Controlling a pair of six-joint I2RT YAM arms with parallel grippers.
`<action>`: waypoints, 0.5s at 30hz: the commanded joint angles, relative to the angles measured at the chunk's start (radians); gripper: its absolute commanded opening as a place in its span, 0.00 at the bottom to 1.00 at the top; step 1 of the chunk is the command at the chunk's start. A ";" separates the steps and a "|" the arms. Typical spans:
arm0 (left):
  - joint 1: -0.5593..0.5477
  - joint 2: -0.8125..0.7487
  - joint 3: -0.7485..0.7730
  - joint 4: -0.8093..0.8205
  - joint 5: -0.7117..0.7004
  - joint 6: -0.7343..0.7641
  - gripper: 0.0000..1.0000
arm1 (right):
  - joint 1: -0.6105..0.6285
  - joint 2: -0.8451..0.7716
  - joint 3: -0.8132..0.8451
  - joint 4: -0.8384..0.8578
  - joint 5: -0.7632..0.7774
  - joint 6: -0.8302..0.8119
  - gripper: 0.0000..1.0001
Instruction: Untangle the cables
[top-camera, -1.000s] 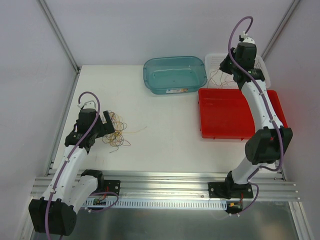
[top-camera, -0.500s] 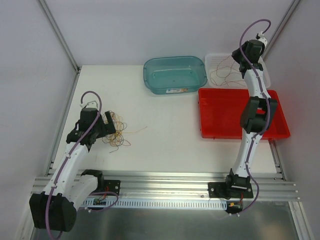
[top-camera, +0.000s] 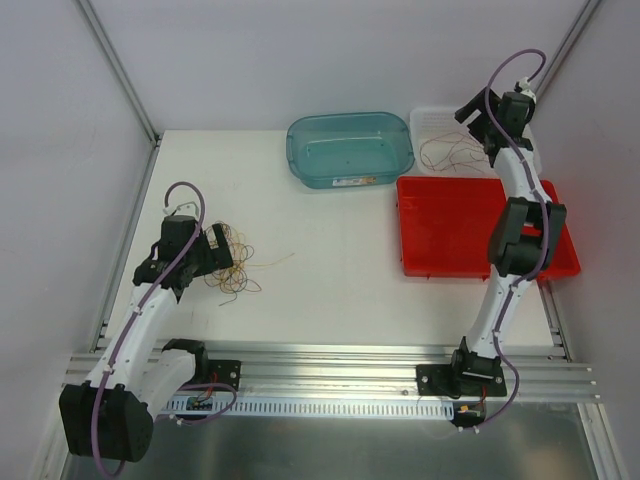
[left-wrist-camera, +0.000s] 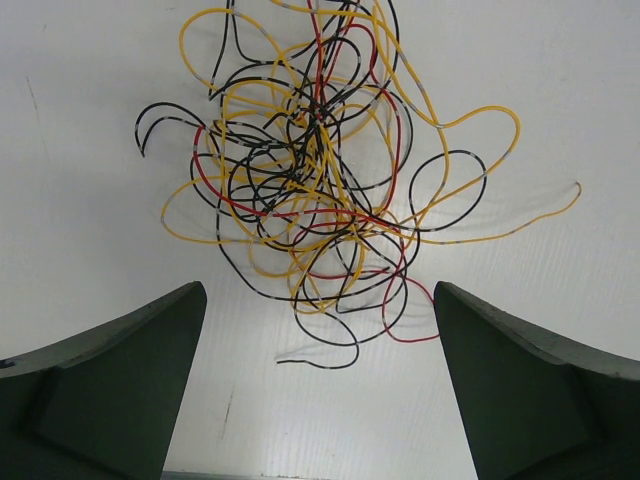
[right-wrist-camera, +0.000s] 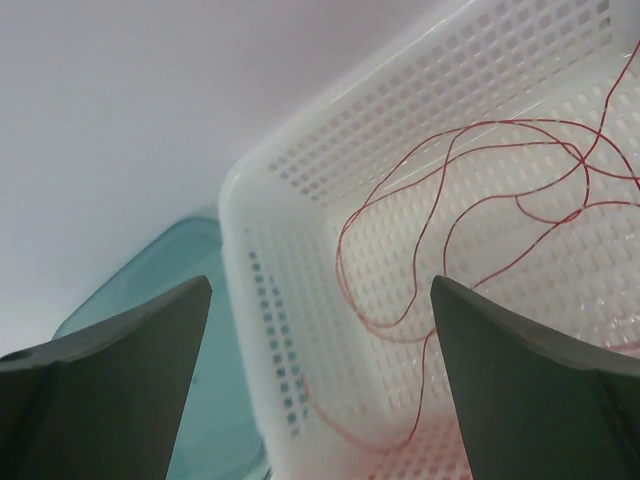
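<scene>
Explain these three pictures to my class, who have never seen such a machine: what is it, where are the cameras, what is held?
Two robot arms are bolted to a table. One picture looks down from above; the other two come from cameras on each wrist, and the dark wedges at the bottom are that hand's own fingers. The left hand hovers open over a tangle of cables, yellow, black and red. The right hand, also open, faces a white basket holding red wires. A teal tub and a red tray sit nearby. Nothing is held.
</scene>
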 joint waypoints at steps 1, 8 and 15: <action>-0.001 -0.027 0.009 0.014 0.037 0.004 0.99 | 0.014 -0.243 -0.067 0.011 -0.076 -0.063 0.97; 0.001 -0.048 0.007 0.013 0.033 -0.010 0.99 | 0.122 -0.577 -0.282 -0.269 -0.034 -0.226 0.99; 0.001 0.034 0.048 0.010 0.022 -0.100 0.97 | 0.333 -0.901 -0.570 -0.429 0.002 -0.237 1.00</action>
